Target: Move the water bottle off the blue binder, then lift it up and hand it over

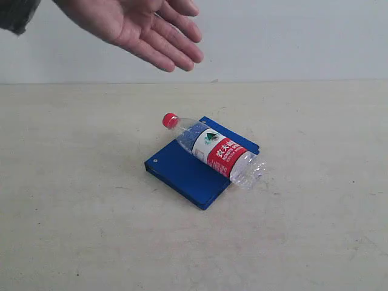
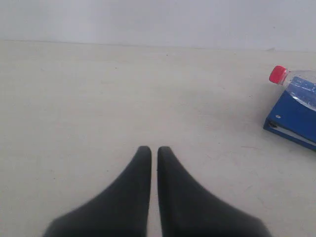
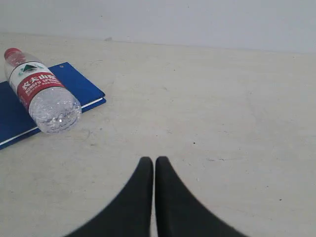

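The water bottle (image 1: 215,150) lies on its side across the blue binder (image 1: 182,173), red cap toward the back left, its base hanging over the binder's right edge. The right wrist view shows the bottle (image 3: 43,92) and binder (image 3: 15,116) well away from my right gripper (image 3: 154,161), which is shut with nothing in it. In the left wrist view only the cap end of the bottle (image 2: 279,74) and a corner of the binder (image 2: 294,118) show, far from my shut, empty left gripper (image 2: 154,149). Neither gripper appears in the exterior view.
A person's open hand (image 1: 148,27) reaches in palm-up above the back left of the pale table (image 1: 73,212). A light wall (image 1: 291,36) stands behind the table.
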{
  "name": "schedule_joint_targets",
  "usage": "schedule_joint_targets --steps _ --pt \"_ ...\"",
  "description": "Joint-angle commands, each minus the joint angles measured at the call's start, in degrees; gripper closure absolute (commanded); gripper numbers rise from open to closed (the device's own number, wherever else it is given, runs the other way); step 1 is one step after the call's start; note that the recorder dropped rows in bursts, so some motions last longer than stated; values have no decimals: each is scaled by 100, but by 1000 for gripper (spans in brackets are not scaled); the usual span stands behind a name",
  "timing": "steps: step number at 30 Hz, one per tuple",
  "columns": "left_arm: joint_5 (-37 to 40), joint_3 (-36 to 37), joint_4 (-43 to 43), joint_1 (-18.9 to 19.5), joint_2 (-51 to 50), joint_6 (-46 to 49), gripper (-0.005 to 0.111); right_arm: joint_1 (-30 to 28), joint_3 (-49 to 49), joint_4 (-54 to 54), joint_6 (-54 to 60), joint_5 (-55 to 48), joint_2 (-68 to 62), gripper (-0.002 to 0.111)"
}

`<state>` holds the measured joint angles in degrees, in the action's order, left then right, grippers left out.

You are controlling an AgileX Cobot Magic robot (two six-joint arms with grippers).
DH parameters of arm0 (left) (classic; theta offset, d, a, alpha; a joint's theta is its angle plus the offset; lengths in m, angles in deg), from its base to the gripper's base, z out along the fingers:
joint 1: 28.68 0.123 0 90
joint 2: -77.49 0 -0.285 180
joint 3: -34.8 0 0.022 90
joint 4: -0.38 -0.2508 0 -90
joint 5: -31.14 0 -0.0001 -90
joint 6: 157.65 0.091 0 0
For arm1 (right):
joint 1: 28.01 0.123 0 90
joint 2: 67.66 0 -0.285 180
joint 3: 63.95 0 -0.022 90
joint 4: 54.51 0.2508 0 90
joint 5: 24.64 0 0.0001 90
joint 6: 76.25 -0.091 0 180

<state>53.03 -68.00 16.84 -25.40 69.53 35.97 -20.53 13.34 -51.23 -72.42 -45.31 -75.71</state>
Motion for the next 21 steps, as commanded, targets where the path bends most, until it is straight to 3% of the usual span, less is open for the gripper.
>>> schedule_joint_targets --steps 1,7,11,13,17,21 --pt "-88 1 47 -53 16 -52 102 -24 -7 -276 139 -8 26 109" --pt "-88 1 47 -53 16 -52 102 -24 -7 -504 351 -6 26 109" --pt "-88 1 47 -53 16 -52 102 -24 -7 -1411 1105 402 26 109" --pt "-88 1 47 -53 16 -52 102 -24 -7 -784 745 1031 26 109" --pt "-88 1 47 -53 16 -52 102 -12 -7 2028 -987 2443 26 109" --pt "-88 1 47 -53 16 -52 102 12 -7 2773 -1717 3300 26 109"
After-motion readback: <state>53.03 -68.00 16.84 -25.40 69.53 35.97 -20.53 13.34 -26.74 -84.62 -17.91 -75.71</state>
